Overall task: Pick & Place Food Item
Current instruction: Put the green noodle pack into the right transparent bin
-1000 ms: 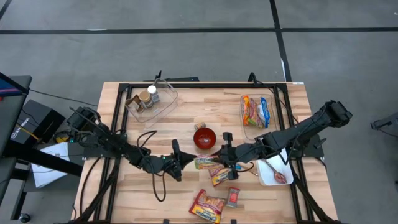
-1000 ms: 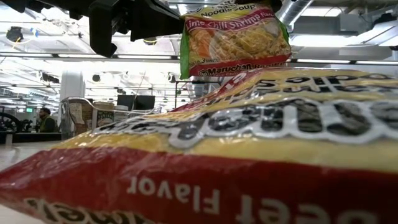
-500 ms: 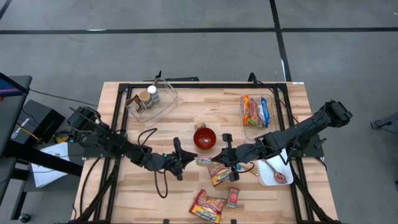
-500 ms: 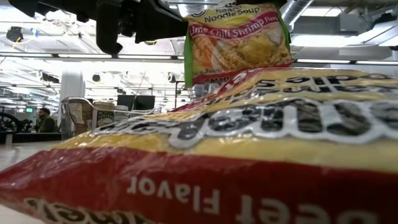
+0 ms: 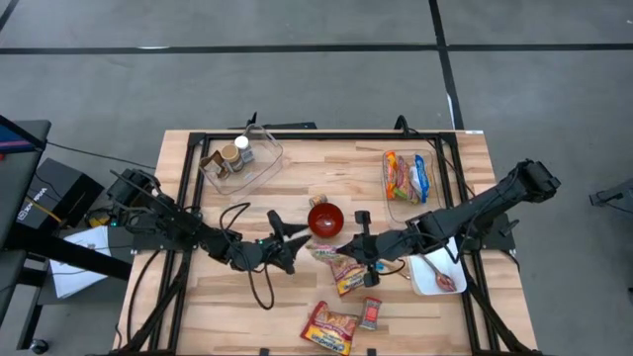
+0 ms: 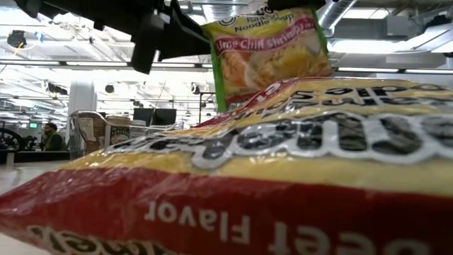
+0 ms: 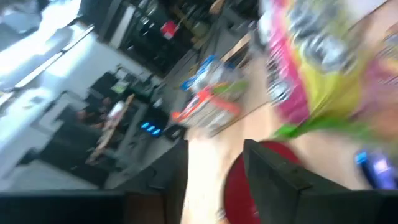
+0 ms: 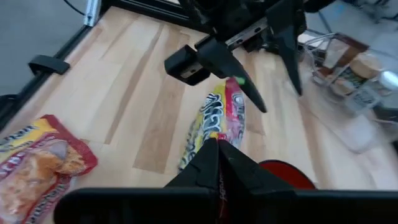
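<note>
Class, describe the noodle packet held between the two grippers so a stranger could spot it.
Find the red bowl mid-table. Just below it, the lime chili shrimp packet hangs in the shut right gripper. Unlike the other packets, it is off the wood, green-edged.

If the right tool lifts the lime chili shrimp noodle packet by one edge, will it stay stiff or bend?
The noodle packet probably hangs fairly flat, since a block seems to fill it. Its glossy film may slip in the right tool. It looks light for its size.

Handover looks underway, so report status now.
Right gripper shut on the lime chili shrimp noodle packet, held above the table. Left gripper open, fingers spread just off the packet's far end. Red bowl close alongside.
</note>
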You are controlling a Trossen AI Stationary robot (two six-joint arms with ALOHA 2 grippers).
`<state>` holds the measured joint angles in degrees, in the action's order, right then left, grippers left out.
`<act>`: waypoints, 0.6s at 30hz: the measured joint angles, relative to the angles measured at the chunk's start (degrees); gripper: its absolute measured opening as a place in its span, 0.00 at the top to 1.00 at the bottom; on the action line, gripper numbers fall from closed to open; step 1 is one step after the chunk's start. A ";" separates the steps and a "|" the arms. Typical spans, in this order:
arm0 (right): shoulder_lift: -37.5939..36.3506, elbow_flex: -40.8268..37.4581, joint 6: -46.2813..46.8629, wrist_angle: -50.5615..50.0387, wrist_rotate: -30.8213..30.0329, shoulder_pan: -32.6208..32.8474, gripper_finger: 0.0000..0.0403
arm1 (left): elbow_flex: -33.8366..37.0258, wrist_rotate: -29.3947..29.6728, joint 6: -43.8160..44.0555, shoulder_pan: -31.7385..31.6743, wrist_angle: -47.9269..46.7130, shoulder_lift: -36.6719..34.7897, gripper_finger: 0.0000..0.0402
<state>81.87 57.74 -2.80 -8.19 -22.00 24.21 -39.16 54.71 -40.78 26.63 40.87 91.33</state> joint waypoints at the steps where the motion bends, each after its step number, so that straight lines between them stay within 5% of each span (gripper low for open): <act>1: 0.00 0.00 -0.27 0.00 -1.32 0.31 1.00 | 0.00 1.77 -1.40 0.07 0.00 0.00 0.61; 9: -3.05 0.00 0.93 -3.70 -12.87 3.79 1.00 | 0.00 10.89 -8.35 0.07 -0.03 -4.05 0.50; 18: -7.72 0.02 16.27 -21.27 -29.57 9.24 1.00 | 0.00 7.74 -7.71 0.19 0.15 -20.12 0.52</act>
<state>74.15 57.76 13.47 -29.46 -51.58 33.45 -39.16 62.45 -48.49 26.82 41.02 71.21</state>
